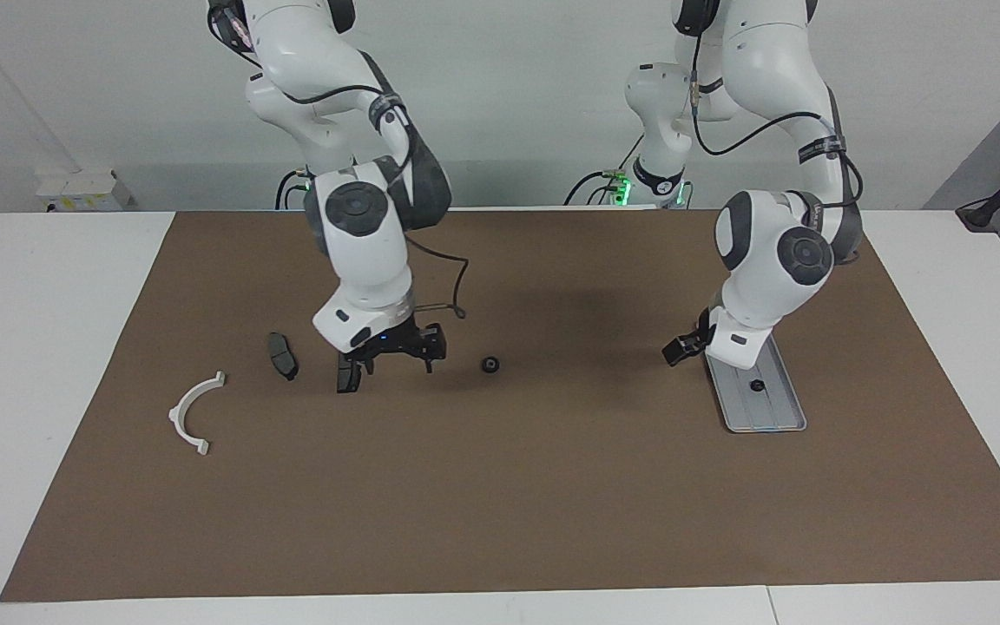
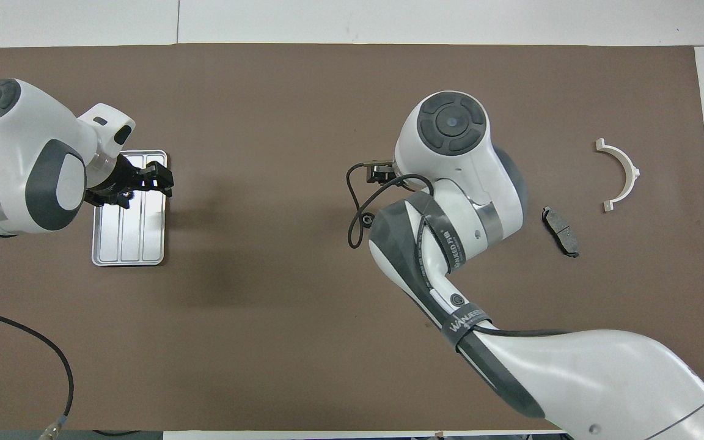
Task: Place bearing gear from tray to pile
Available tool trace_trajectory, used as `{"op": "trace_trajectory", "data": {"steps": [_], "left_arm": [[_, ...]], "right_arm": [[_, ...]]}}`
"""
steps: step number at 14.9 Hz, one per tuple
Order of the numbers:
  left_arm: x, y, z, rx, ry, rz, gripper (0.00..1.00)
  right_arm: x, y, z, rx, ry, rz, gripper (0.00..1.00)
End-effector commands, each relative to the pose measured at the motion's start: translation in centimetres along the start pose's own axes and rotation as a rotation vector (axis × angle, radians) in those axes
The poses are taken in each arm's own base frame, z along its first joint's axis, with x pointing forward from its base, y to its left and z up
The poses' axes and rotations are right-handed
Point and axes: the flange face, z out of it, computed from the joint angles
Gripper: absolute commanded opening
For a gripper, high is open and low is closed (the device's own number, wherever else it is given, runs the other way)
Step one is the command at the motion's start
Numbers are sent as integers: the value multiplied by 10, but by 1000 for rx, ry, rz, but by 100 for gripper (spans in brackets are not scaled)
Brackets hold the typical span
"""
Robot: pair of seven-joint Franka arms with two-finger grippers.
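Seen from the facing view, the pile sits at 9 o'clock on the brown mat: a white half-ring, a dark brake pad and a second brake pad. The right gripper hangs to the right of that second brake pad with its jaws wide and empty, and one bearing gear lies just beside it at 3 o'clock. The left gripper hangs at 10 o'clock from the tray, and it is open; another bearing gear lies in the tray.

A silver-grey ridged tray and a white curved bracket lie on a plain brown mat. The two brake pads are dark grey, the small gear black, the arms white with dark grey joints.
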Motion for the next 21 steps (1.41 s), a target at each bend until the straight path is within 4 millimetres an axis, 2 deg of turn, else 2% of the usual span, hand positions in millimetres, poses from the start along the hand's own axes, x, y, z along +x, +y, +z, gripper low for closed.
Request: {"op": "trace_trajectory", "data": {"steps": [1,2,5,10,15,18,21], "left_arm": [[-16,-18,14,25,50,59,73],[-17,-19,17,38,61,71,73],[-8,-41,14,33,93,52,73],[4,-80,9,26,136,36,73],[7,-82,13,26,149,32,73],[7,-71,13,26,156,40,73],[11,-74,24,28,158,35,73]], "right_arm": [[-4,-26,29,1,14,13,97],[-8,-35,38,2,12,12,97],[-16,-50,48,4,10,6,97],[-27,-60,65,2,-3,-4,97],[-34,-55,83,4,-18,-1,97],[-38,-53,95,3,-24,-3,97],[-44,-54,103,17,-29,4,97]]}}
